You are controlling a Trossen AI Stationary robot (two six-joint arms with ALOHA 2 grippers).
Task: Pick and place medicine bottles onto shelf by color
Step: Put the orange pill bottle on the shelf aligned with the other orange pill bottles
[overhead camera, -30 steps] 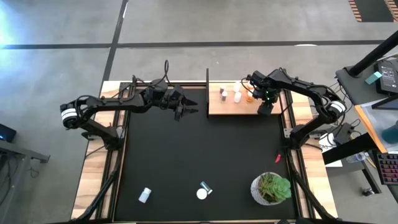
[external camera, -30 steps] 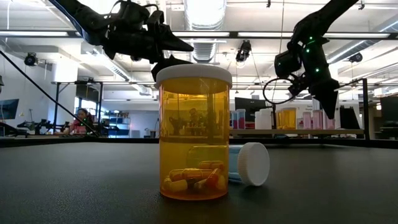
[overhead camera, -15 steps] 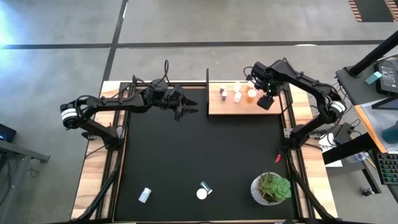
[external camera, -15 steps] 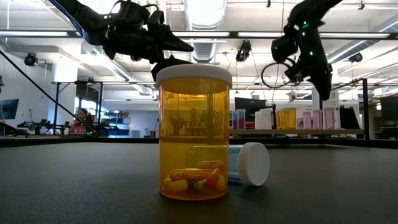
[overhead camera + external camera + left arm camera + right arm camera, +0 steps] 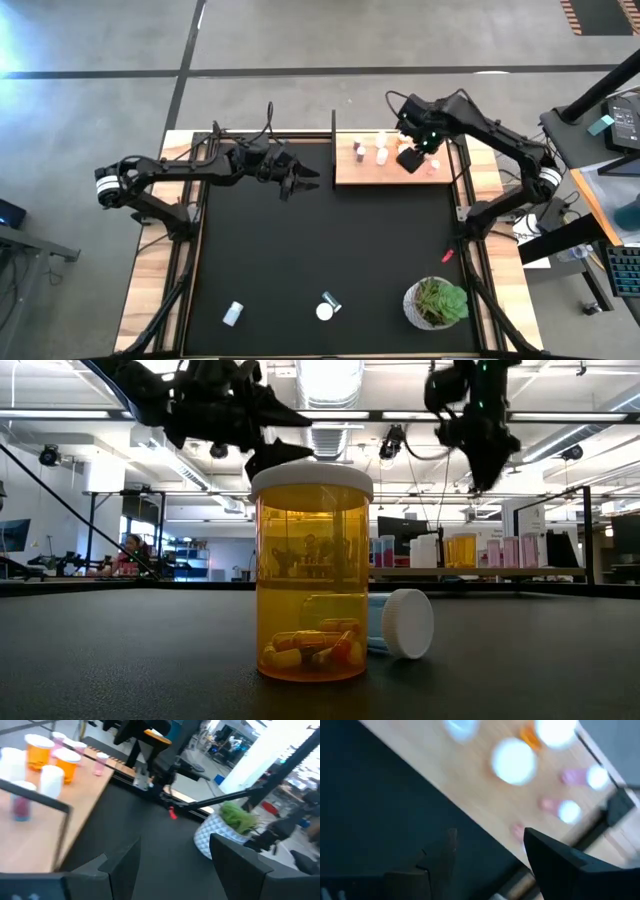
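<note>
**Right arm lifts off the shelf, bottles left standing**

High view: the right gripper (image 5: 411,158) has risen from the shelf's right end and still hangs over the right part of the shelf (image 5: 350,175). A pink bottle (image 5: 432,167) shows at the spot it left, with several more bottles (image 5: 381,154) in a row across the board. The left gripper (image 5: 296,180) waits over the mat (image 5: 320,240) just left of the shelf. Two bottles lie loose at the mat's near edge, a white one (image 5: 232,313) and a capped one (image 5: 326,309), beside the plant (image 5: 437,302).

Low view: the right gripper has risen well clear of the shelf since a second ago. An orange bottle (image 5: 311,575) stands close to the camera, with a fallen bottle (image 5: 400,624) behind it.

Left wrist view: its fingers (image 5: 125,865) stand apart, nothing between them; the shelf's bottles and the plant lie ahead.

Right wrist view: its fingers (image 5: 555,857) are apart and empty, over the shelf edge.

The placement looks done; the loose bottles probably come next.
</note>
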